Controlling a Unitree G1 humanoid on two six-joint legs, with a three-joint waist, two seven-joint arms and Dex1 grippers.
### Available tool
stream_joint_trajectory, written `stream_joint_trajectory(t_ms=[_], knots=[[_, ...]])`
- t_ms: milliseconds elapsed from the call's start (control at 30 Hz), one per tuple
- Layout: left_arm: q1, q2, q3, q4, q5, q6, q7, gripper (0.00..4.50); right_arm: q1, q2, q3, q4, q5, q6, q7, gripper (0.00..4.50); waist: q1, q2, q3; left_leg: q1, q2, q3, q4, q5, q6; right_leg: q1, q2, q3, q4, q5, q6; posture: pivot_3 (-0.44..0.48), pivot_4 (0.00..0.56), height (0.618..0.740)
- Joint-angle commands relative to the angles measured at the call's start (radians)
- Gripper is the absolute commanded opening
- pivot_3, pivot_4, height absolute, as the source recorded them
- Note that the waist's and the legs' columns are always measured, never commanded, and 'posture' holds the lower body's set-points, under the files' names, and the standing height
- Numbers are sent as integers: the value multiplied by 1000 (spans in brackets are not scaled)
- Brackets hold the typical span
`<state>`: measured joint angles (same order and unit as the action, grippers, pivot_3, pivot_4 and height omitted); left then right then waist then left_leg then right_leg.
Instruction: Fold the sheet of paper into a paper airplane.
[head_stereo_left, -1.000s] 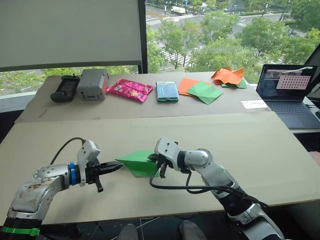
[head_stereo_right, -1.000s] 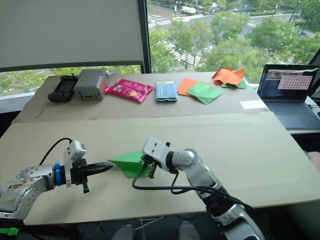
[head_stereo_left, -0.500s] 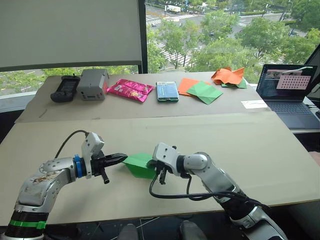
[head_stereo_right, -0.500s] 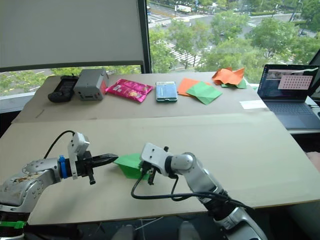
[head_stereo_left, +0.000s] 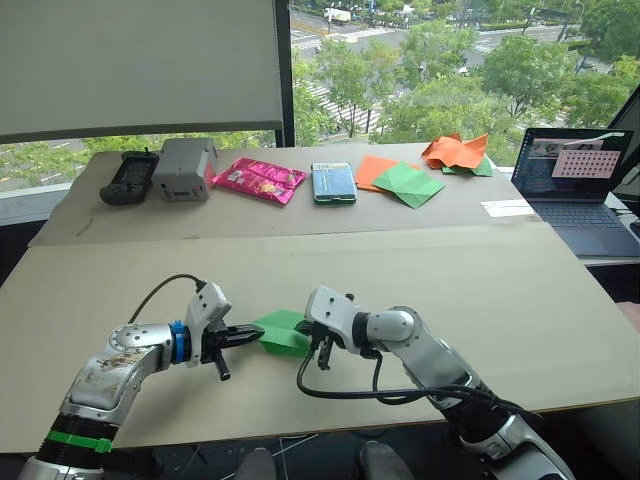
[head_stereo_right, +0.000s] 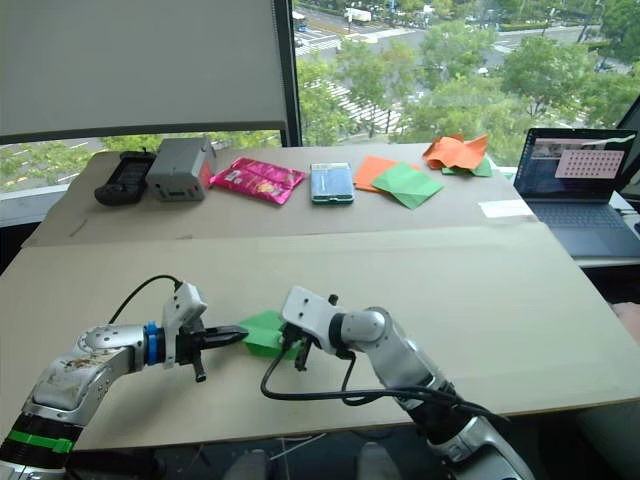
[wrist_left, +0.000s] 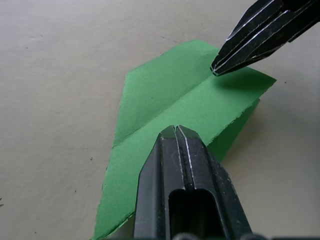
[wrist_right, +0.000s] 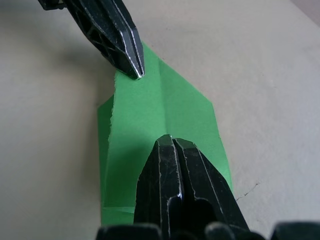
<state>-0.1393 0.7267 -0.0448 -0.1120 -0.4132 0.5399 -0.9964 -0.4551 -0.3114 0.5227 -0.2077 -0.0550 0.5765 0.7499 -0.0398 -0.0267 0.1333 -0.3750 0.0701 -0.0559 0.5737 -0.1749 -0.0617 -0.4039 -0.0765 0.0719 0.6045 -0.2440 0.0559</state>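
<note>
Both closed hands, left hand (head_stereo_left: 252, 335) and right hand (head_stereo_left: 322, 345), press the paper airplane (head_stereo_left: 284, 333)

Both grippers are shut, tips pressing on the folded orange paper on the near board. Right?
Wrong colour. The folded paper under the tips is bright green, as both wrist views show; the orange sheets lie on the far table. The rest holds: left gripper and right gripper are shut, tips on the paper.
</note>
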Motion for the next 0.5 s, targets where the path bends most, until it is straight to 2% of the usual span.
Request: stream_joint_trajectory(t_ms=[33, 367, 500], knots=[[11, 10, -4, 6, 25, -37, -13, 0, -9, 29, -66, -71, 42, 26, -24, 21, 0, 0, 0, 0, 0, 0, 0, 0, 0, 0, 0, 0, 0, 0, 0, 0, 150, 718], [23, 4, 2, 6, 36, -50, -15, 0, 58, 37, -177, -178, 149, 189, -59, 21, 4, 0, 0, -1, 0, 0, 0, -1, -2, 0, 0, 0, -1, 0, 0, 0, 150, 718], [20, 1, 1, 13, 39, -52, -13, 0, 72, 23, -210, -171, 176, 228, -74, 1179, 3, 1, 0, 0, 0, 0, 0, -1, -2, 0, 0, 0, -1, 0, 0, 0, 150, 718]])
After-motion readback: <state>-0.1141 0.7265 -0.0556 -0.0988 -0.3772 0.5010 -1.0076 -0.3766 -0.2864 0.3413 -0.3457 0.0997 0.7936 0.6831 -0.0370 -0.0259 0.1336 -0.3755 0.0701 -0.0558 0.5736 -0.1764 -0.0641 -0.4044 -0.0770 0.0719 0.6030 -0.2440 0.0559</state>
